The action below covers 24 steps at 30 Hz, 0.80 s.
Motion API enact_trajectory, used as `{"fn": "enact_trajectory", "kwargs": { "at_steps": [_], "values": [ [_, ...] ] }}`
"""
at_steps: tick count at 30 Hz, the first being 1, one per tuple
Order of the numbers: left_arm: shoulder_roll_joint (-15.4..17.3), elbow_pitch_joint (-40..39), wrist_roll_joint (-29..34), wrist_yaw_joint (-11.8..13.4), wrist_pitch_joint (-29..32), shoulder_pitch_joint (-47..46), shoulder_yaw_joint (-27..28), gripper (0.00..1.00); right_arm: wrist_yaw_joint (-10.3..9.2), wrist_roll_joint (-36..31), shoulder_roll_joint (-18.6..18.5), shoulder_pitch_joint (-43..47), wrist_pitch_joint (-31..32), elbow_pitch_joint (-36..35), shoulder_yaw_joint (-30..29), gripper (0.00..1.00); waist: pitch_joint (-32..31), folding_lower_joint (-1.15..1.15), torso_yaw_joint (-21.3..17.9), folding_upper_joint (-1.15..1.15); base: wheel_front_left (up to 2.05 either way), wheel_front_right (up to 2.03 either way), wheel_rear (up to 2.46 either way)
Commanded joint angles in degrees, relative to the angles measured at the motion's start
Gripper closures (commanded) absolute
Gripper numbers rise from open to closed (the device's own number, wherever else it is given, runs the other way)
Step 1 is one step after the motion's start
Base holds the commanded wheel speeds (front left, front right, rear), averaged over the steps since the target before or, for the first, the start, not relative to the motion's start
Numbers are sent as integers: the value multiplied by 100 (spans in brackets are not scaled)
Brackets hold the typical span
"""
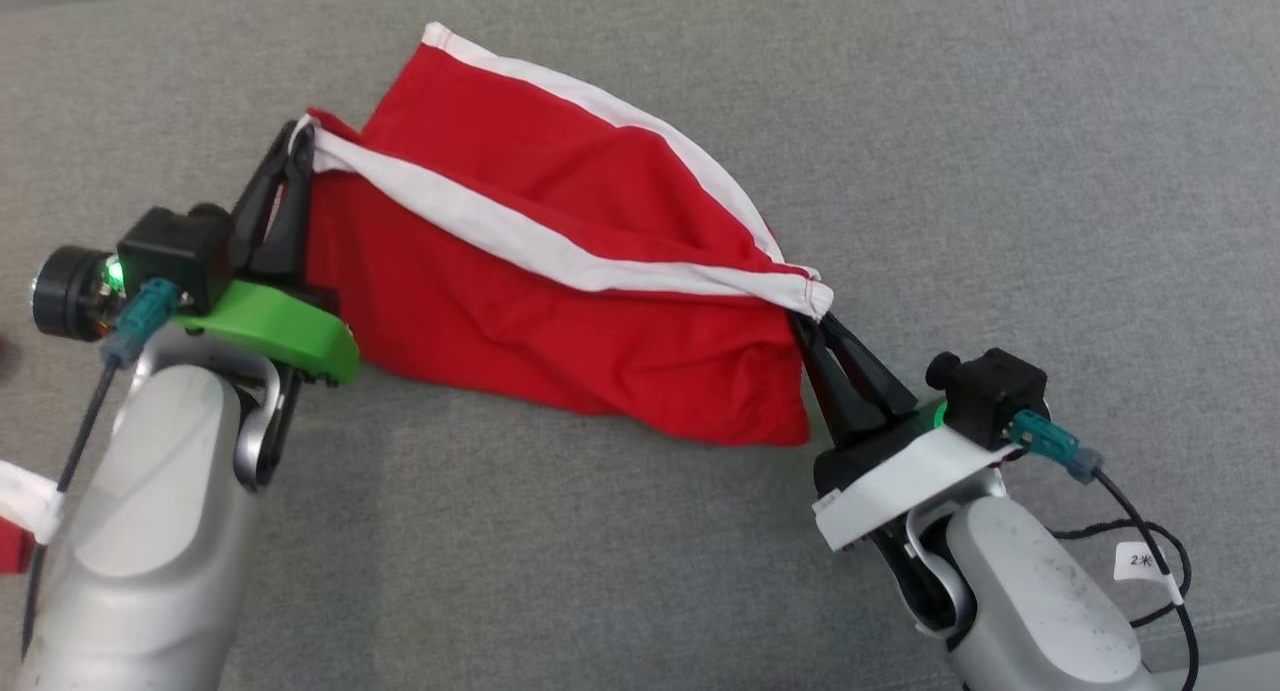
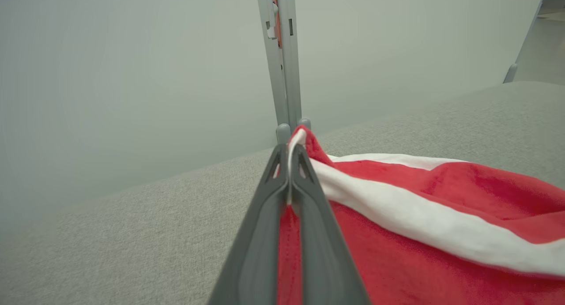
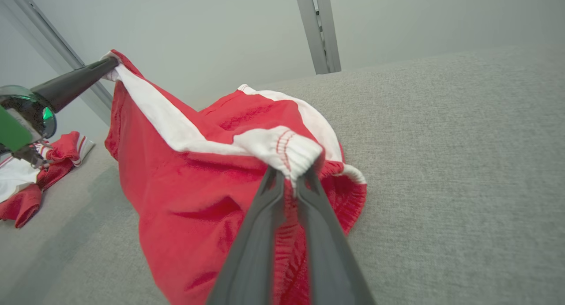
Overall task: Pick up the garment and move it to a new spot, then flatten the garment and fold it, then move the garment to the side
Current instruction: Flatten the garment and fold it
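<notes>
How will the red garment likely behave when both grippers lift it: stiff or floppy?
Probably floppy: the red garment sags between the left gripper and right gripper, draping onto the grey surface. Likely light, since two fingertip pinches hold it. The bunched white band may resist slipping.

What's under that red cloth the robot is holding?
The grey surface shows all round the red garment, pinched at two ends by the left gripper and right gripper. Whatever lies directly beneath it is covered.
</notes>
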Motion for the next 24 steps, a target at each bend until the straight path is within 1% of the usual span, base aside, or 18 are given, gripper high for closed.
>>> {"fn": "enact_trajectory", "kwargs": {
  "at_steps": [1, 6, 14, 22, 23, 24],
  "values": [
    [91, 75, -37, 17, -4, -273, 16, 100, -9, 39, 5, -140, -11, -80, -25, 100, 558, 0, -399, 0, 0, 0, 0],
    [188, 327, 50, 17, -4, -868, -105, 100, -9, 326, 12, -342, -11, -358, 2, 100, 859, 0, -552, 0, 0, 0, 0],
    [242, 856, 124, 17, -4, -1665, -302, 100, -9, 610, 9, -612, -10, -583, 59, 100, 1169, 0, -685, 0, 0, 0, 0],
    [264, 1295, 184, 17, -4, -2147, -357, 100, -9, 656, 7, -760, -10, -663, 3, 100, 1294, 0, -744, 0, 0, 0, 0],
    [253, 1344, 175, 17, -4, -2156, -341, 89, -9, 620, 6, -759, -11, -649, -1, 100, 1296, 0, -747, 0, 0, 0, 0],
    [244, 1367, 172, 17, -4, -2169, -330, 59, -9, 610, 7, -758, -10, -646, -3, 87, 1296, 0, -750, 0, 0, 0, 0]
  ]
}}
